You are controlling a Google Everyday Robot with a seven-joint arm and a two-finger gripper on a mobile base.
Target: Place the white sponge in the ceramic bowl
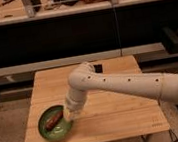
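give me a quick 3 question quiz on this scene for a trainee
1. True or false: the green ceramic bowl sits near the front left corner of the wooden table.
2. Where is the gripper?
A. over the bowl's right rim
B. above the table's far right corner
C. off the table
3. What lies in the bowl, and is the white sponge visible?

Key:
1. True.
2. A.
3. A brownish oblong item; what it is cannot be told. The sponge cannot be made out.
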